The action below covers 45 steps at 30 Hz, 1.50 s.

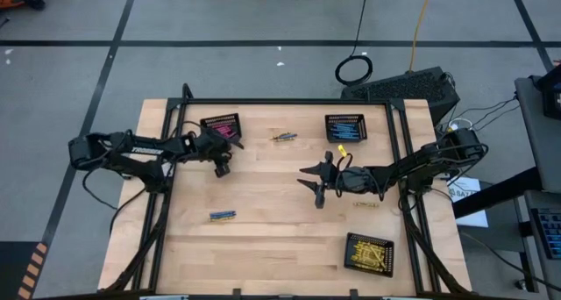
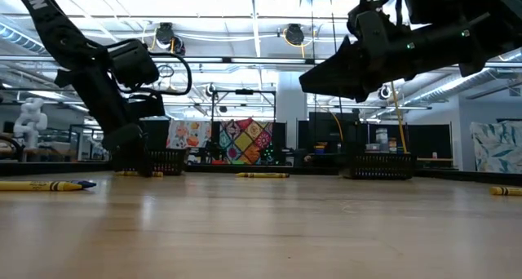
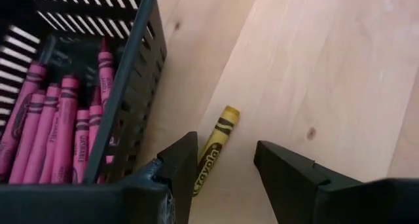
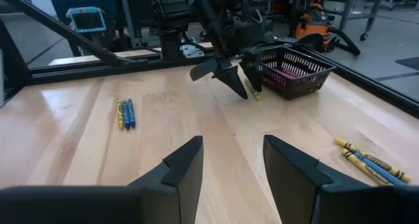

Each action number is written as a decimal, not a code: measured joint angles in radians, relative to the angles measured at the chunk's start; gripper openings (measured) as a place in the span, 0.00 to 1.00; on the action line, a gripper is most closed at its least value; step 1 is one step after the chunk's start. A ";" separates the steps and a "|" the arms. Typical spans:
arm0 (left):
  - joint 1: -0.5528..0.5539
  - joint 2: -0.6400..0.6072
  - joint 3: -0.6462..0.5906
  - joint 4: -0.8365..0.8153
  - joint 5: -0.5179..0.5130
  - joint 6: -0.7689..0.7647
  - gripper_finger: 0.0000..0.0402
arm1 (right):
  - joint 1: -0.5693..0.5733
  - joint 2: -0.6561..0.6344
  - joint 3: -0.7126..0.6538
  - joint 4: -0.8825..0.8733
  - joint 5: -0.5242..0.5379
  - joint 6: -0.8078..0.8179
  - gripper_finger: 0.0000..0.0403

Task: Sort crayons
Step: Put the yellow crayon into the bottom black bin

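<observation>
Your left claw stands open and empty, its fingers straddling a yellow crayon on the surface beside the pink-crayon basket, likely lining up a pick. Farther off, your right claw hovers open, holding nothing; blue and yellow baskets sit beyond.

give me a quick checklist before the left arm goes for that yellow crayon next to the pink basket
1. Left gripper open: ok.
2. Yellow crayon lies between its fingers, on bare table: ok.
3. Gripper empty: ok.
4. Clearance from the pink basket: not ok, one finger sits right beside its wall.
5. Right gripper out of the way, mid-table, open and empty: ok.
6. Yellow basket free to receive it: ok.
</observation>
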 joint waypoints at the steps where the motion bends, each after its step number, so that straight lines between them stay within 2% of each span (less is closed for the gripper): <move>1: -0.002 -0.001 0.000 0.000 0.005 -0.001 0.44 | 0.003 0.000 0.000 0.000 0.000 0.000 0.36; 5: -0.010 -0.019 -0.001 -0.009 0.038 -0.004 0.44 | 0.017 0.000 0.000 0.000 0.000 0.000 0.36; 11: -0.016 -0.023 -0.002 -0.019 0.220 -0.070 0.44 | 0.026 0.000 0.000 0.000 0.001 0.000 0.36; 16: -0.023 -0.024 -0.002 -0.032 0.290 -0.130 0.43 | 0.026 0.000 0.000 0.003 0.001 0.000 0.36; 22: -0.060 -0.024 0.002 -0.046 0.273 -0.102 0.33 | 0.026 0.000 0.000 0.003 0.003 -0.002 0.36; 27: -0.067 -0.023 0.052 -0.110 0.249 -0.099 0.26 | 0.026 0.000 0.000 0.003 0.003 -0.003 0.36; 37: -0.089 -0.023 0.207 -0.332 0.240 -0.045 0.24 | 0.026 0.000 0.000 0.003 0.003 -0.011 0.36; 41: -0.123 -0.023 0.259 -0.444 0.232 0.106 0.24 | 0.026 0.000 0.000 0.003 0.003 -0.016 0.36; 45: -0.154 -0.023 0.262 -0.466 0.196 0.306 0.24 | 0.026 0.000 0.000 0.003 0.003 -0.022 0.36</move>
